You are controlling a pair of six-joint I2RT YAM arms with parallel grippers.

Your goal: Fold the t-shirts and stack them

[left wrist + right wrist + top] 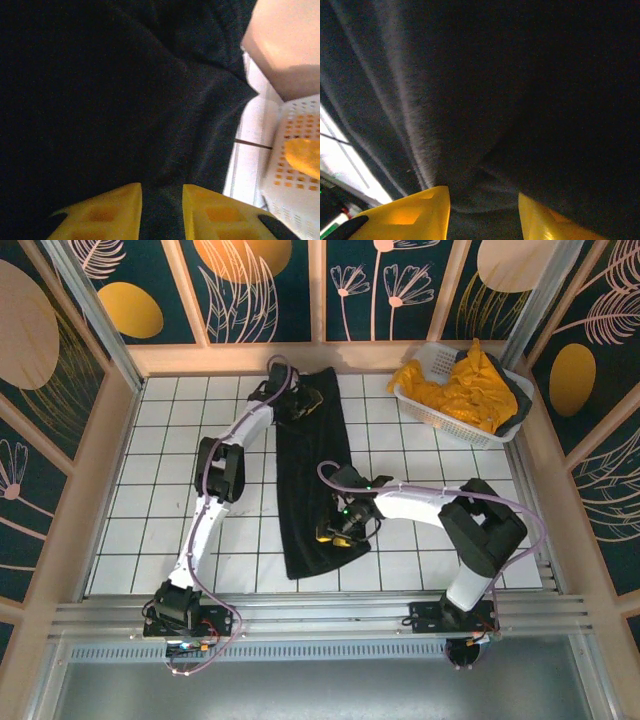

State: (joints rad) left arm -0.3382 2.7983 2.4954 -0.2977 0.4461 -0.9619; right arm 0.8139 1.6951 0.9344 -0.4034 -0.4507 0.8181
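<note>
From above, the black t-shirt [315,480] is lying as a long narrow band down the middle of the counter [170,440], running from the far edge toward the near edge. My left jaws are sitting on its far end. My right jaws are sitting on its right side, close to its near end. I am judging that the lengthwise folding is done and the crosswise fold is coming. That is calling for a firm hold on one end, then lifting it and laying it squarely over the other without the layers sliding apart. The mustard-yellow t-shirts [460,390] are waiting in a heap in the white basket [425,410] at the far right corner, so stacking is not yet beginning.

Through my left wrist camera, my left jaws are standing a little apart with the black t-shirt [100,100] running into the gap. Whether they are nipping it or only straddling it, I cannot tell. The basket [295,200] is showing at the right, beyond a strip of counter [247,170].

Through my right wrist camera, my right jaws are standing apart, with pleats of the black t-shirt [520,100] gathering toward the gap. Again I cannot tell whether they are gripping.

I am counting one black t-shirt on the counter, one basket and two pairs of jaws. The yellow heap is looking like more than one shirt, but I cannot separate them.
</note>
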